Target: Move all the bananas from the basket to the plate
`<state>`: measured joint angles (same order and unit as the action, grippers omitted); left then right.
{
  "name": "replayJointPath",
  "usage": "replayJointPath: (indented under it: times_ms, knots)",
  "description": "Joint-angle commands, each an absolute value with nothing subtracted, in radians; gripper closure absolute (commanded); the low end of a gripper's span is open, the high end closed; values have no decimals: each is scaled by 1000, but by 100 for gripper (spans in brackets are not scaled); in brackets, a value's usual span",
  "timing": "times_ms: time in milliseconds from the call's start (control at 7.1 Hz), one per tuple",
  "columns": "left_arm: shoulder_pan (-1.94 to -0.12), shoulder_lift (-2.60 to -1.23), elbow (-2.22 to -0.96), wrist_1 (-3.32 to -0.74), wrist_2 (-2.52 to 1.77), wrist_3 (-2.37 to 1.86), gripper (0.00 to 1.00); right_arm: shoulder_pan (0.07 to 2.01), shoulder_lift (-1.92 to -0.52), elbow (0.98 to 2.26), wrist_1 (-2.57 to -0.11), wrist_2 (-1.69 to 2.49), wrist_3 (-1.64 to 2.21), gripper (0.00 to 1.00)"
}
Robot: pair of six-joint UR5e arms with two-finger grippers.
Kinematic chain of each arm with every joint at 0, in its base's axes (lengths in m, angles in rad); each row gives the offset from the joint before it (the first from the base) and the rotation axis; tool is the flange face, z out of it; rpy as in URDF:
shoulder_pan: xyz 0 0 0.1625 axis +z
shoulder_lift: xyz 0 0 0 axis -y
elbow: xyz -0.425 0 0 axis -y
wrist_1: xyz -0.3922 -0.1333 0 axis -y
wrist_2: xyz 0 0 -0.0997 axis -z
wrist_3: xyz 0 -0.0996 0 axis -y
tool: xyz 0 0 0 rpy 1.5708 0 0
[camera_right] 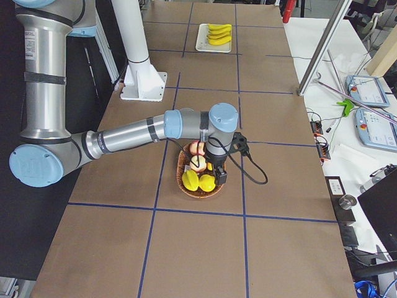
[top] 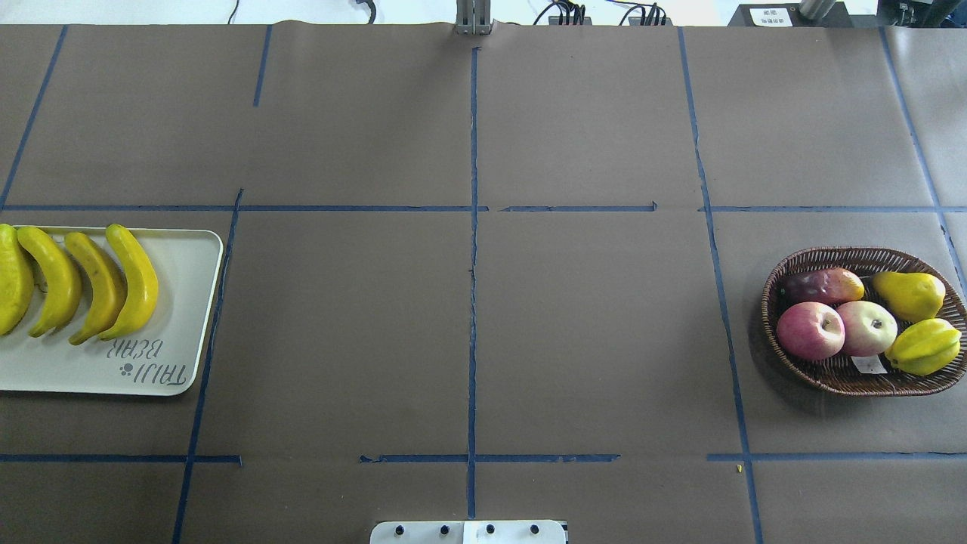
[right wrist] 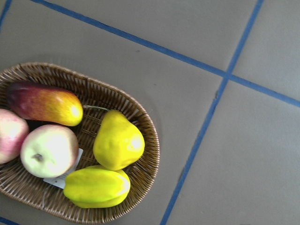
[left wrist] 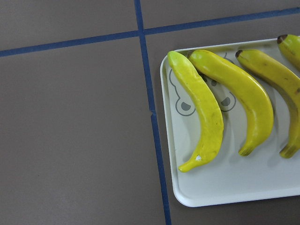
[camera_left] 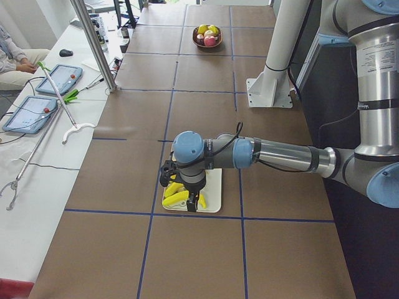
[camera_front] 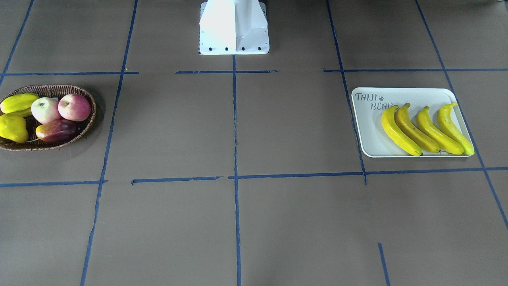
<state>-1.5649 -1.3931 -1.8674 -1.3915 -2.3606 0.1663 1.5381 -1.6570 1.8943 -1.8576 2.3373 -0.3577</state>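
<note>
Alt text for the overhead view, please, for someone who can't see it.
Four bananas lie side by side on the plate at the left edge. The basket on the right holds two apples and three other fruits, no bananas.

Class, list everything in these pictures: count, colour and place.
bananas: four, yellow, on the plate
plate: one, grey-white, robot's left end of table
basket: one, brown wicker, robot's right end
apples: two, pink-red, in basket
mango: one, red-yellow, in basket
pear: one, yellow, in basket
star fruit: one, yellow-green, in basket
tape lines: several, blue, across the table
robot base: one, white, table edge
left arm: one, silver-blue, above the plate
right arm: one, silver-blue, above the basket
</note>
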Motion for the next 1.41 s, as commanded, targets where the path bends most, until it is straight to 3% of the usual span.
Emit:
replayJointPath:
  times_ms: [0, 422, 1267]
  knots:
    - [-1566, -1394, -1835, -1394, -2362, 167, 0, 1586, -1674, 1813, -1830, 2316, -344, 3]
    - [-1566, -1384, -1836, -1479, -2356, 167, 0, 1586, -1732, 1818, -1604, 2280, -97, 2]
    - [-1565, -1359, -1841, -1479, -2355, 170, 0, 1586, -1732, 1816, -1597, 2290, -97, 1]
